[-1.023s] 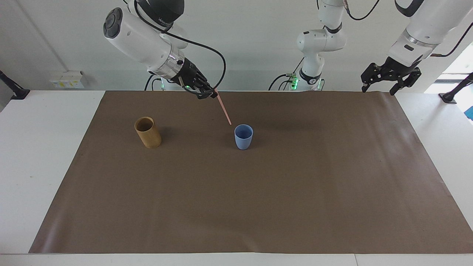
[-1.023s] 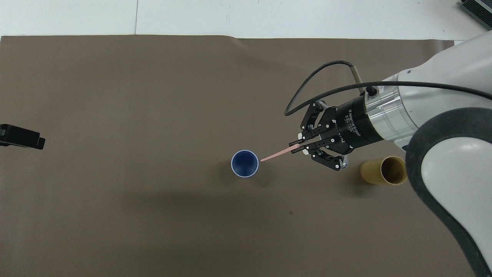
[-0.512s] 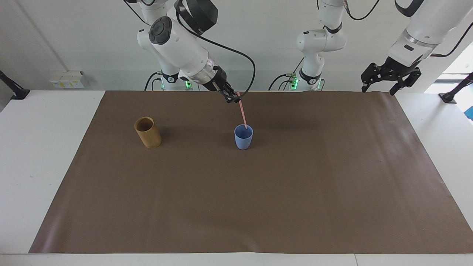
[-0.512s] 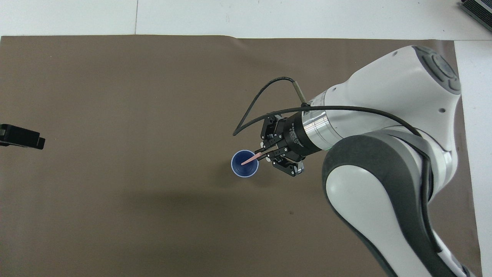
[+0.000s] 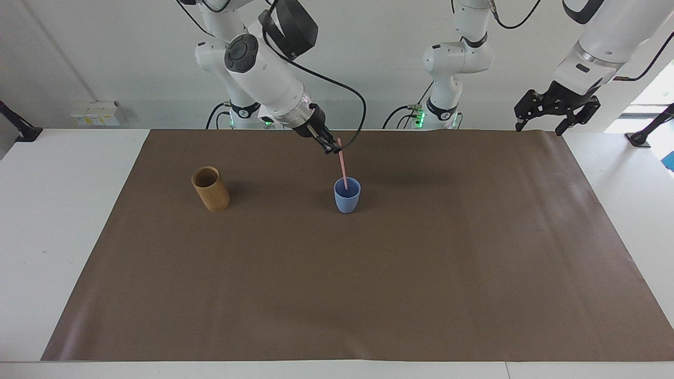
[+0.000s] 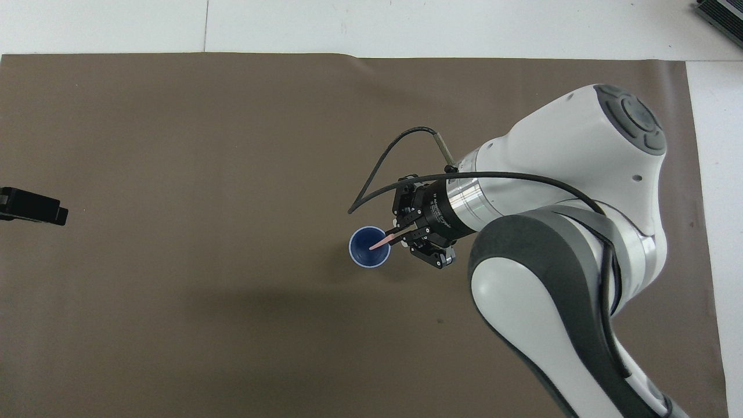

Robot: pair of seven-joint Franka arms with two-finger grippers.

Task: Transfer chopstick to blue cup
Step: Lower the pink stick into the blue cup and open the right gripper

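Observation:
The light blue cup (image 5: 347, 195) (image 6: 369, 248) stands upright near the middle of the brown mat. My right gripper (image 5: 335, 148) (image 6: 396, 234) hangs over the cup's rim, shut on the upper end of the pale pink chopstick (image 5: 343, 165) (image 6: 379, 242). The chopstick slants steeply down, and its lower end is inside the cup's mouth. My left gripper (image 5: 542, 125) waits open and empty in the air over the mat's corner at the left arm's end; in the overhead view only its dark tip (image 6: 33, 206) shows.
A tan bamboo cup (image 5: 210, 188) stands upright on the mat toward the right arm's end; the right arm covers it in the overhead view. The brown mat (image 5: 368, 295) covers most of the white table.
My right gripper has swung with the chopstick from beside the blue cup to over it. The stick has turned steeper and its lower end has gone down into the cup.

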